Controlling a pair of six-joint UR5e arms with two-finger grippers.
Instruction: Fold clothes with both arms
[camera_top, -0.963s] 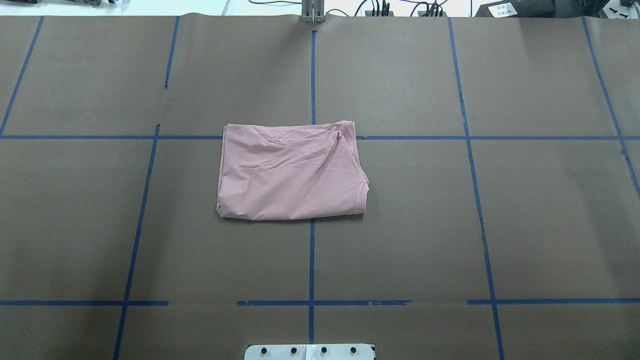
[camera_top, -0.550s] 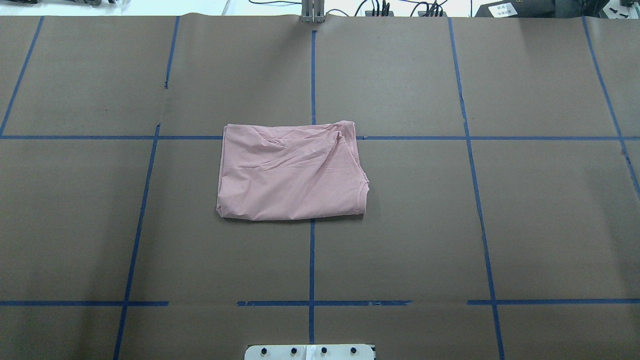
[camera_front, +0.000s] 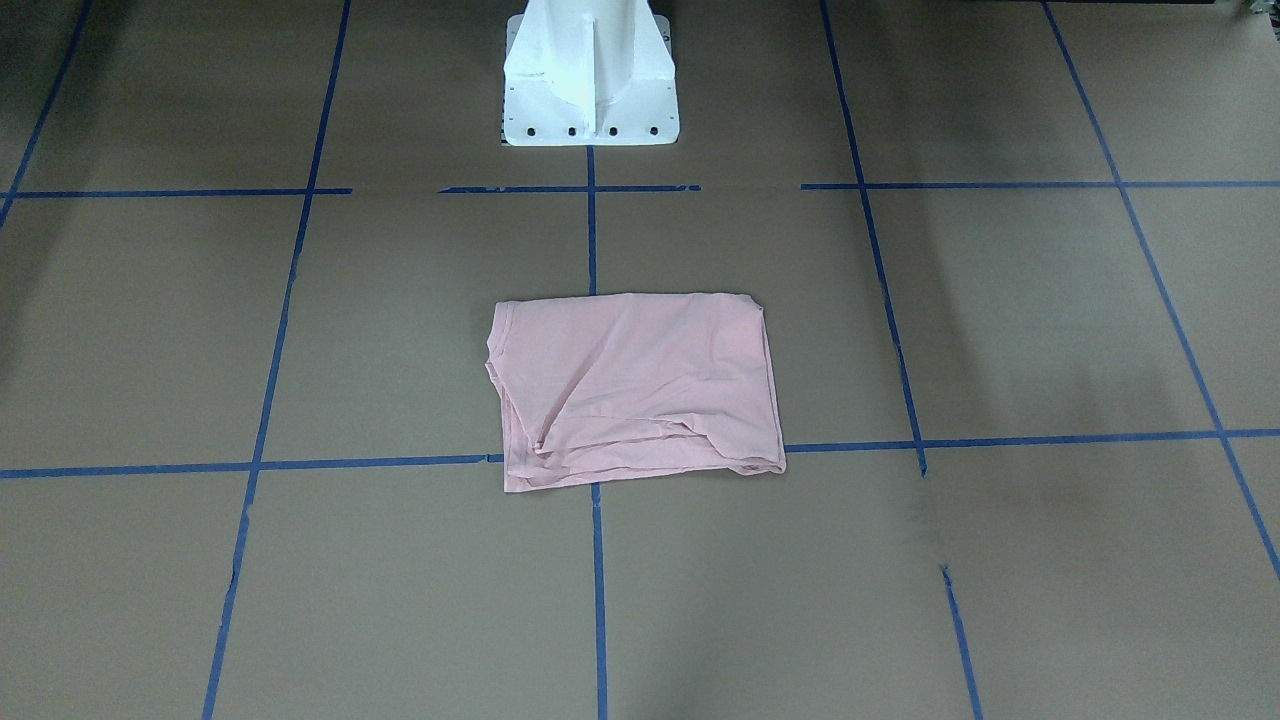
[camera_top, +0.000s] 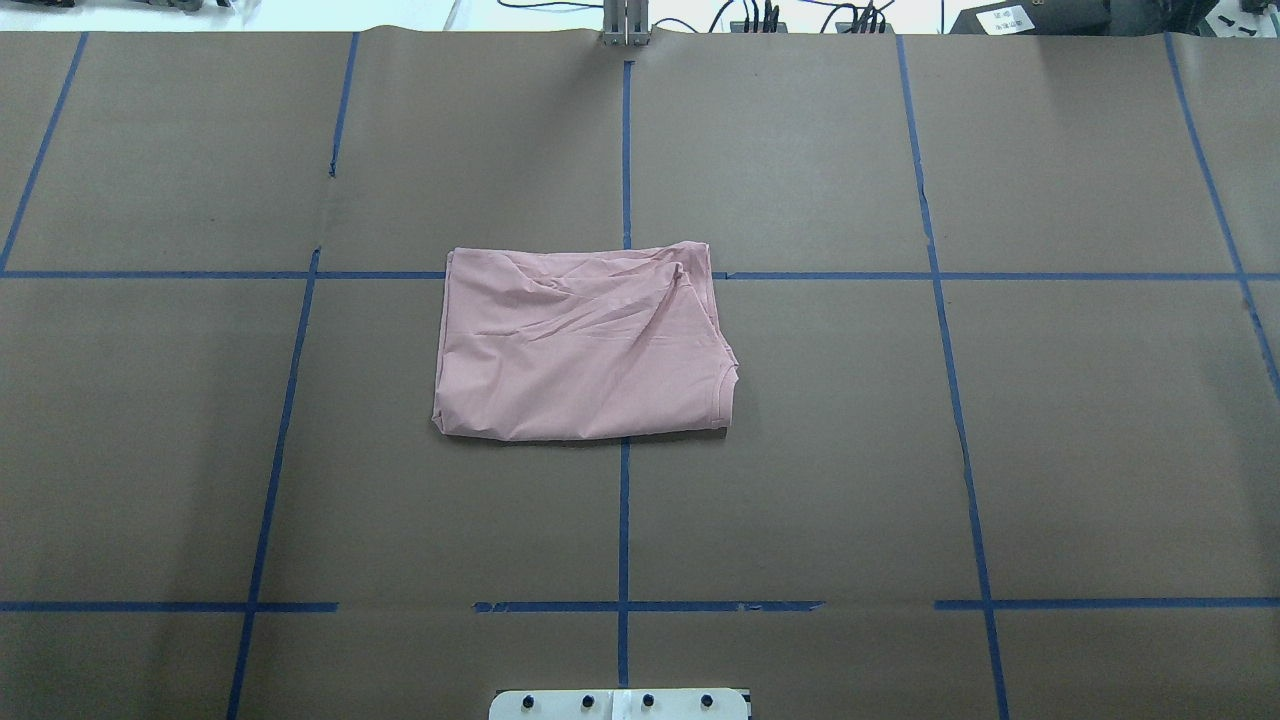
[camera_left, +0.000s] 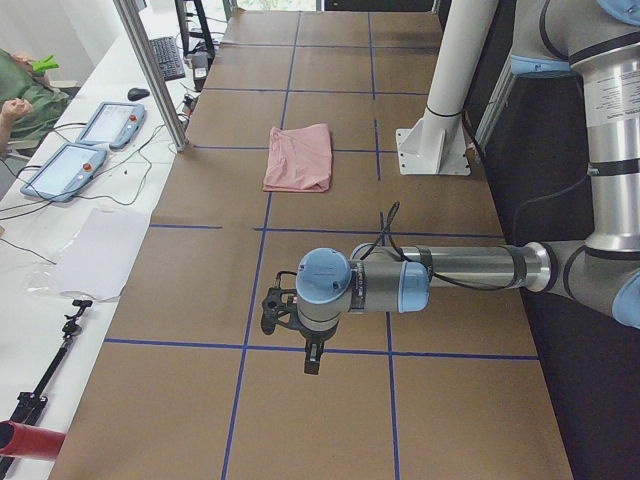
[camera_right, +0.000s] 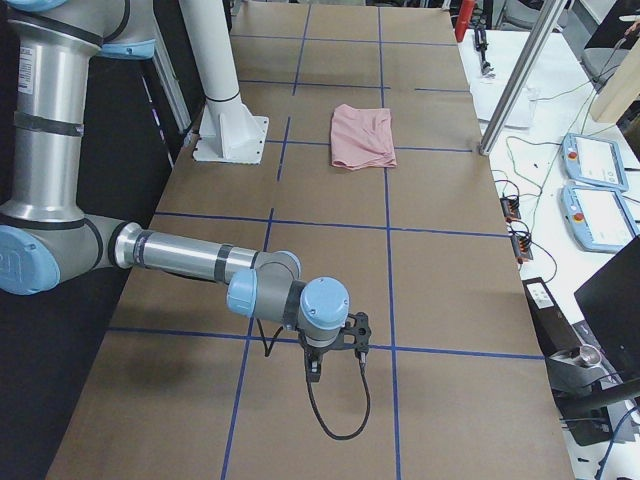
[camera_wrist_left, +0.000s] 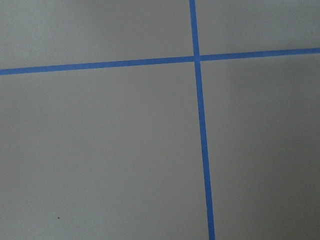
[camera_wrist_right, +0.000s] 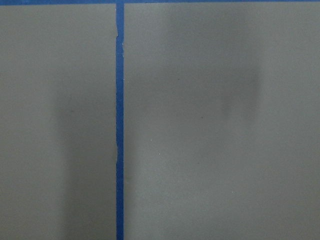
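Note:
The clothes (camera_top: 585, 345) are one plain pink shirt folded into a rough rectangle at the table's middle, with wrinkles across the top layer and layered edges on one side. The shirt also shows in the front-facing view (camera_front: 635, 385) and, small, in both side views (camera_left: 300, 157) (camera_right: 362, 136). Both arms are far from it. The left gripper (camera_left: 300, 340) hangs over bare table near one end, the right gripper (camera_right: 318, 362) over the other end. Only the side views show them, so I cannot tell whether either is open or shut. Both wrist views hold just brown paper and blue tape.
Brown paper with a blue tape grid (camera_top: 624, 520) covers the table. The white pedestal (camera_front: 588, 75) stands at the robot's edge. Beyond the far edge are a metal post (camera_left: 155, 75) and touch-screen pendants (camera_left: 80, 150) (camera_right: 595, 190). A black cable (camera_right: 340, 420) loops under the right gripper.

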